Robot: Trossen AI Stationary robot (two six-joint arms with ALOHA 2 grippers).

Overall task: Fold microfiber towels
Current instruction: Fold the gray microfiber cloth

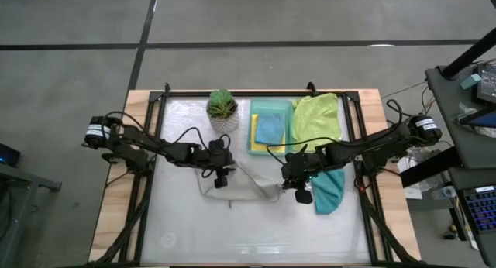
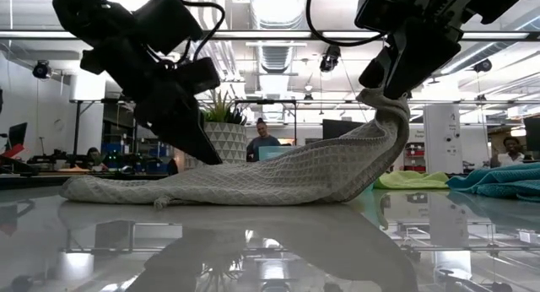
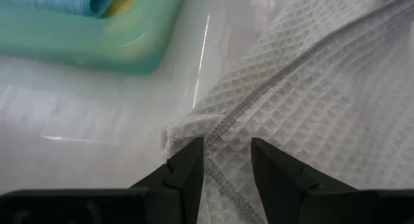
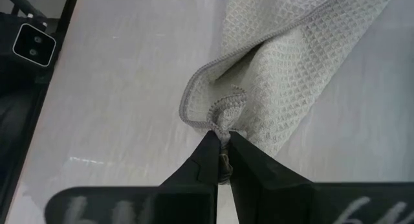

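A pale grey waffle-weave towel point(image 1: 240, 189) lies stretched on the glossy table between my two grippers. My right gripper point(image 4: 221, 143) is shut on one corner of it and holds that end up above the table point(image 2: 384, 106). My left gripper point(image 3: 228, 153) is open over the towel's other end, slanting down, one finger on each side of the hemmed edge point(image 3: 223, 123) near a corner. The light blue towel point(image 1: 270, 128) and a yellow one point(image 1: 253, 132) lie in the mint tray point(image 1: 271, 104). My right gripper pinches a bunched corner of the grey towel point(image 4: 223, 123) between its two fingers, slanting down from above. That end is lifted and the cloth slopes down from it; the towel's other part point(image 2: 169, 191) lies on the table. My left gripper's fingertips point(image 3: 187, 166) stand at the cloth; whether they touch it I cannot tell.
A lime green towel point(image 1: 318, 117) lies at the far right beside the tray. A teal towel point(image 1: 329, 192) is just right of my right gripper. A potted plant point(image 1: 222, 109) stands at the far edge behind my left gripper. The table's near half is bare.
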